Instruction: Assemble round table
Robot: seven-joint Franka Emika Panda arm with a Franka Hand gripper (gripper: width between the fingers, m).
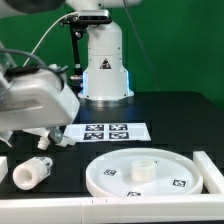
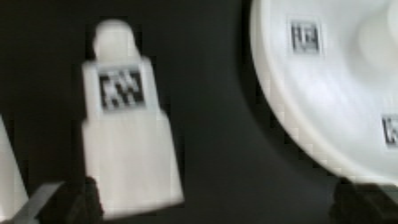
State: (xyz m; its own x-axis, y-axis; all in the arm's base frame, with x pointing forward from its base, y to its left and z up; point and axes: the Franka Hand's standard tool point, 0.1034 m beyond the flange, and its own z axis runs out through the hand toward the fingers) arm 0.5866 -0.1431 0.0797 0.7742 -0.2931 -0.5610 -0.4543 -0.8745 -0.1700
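The large round disc (image 1: 150, 172) with a raised central hub (image 1: 143, 167) lies flat on the black table at the front right of the exterior view. It also shows in the wrist view (image 2: 338, 80). The short cylindrical leg (image 1: 30, 173) lies on its side at the front left; in the wrist view (image 2: 128, 130) a tag faces up. My gripper (image 1: 42, 138) hovers just above the leg. In the wrist view the gripper (image 2: 214, 205) is open, its jaws wide apart. The leg's thick end lies close to one fingertip (image 2: 64, 200). The foot piece cannot be made out for certain.
The marker board (image 1: 105, 131) lies behind the disc, before the robot base (image 1: 103, 70). A white piece (image 1: 3, 165) sits at the exterior view's far left and a white block (image 1: 209, 166) at the far right. A white ledge (image 1: 110, 210) runs along the front.
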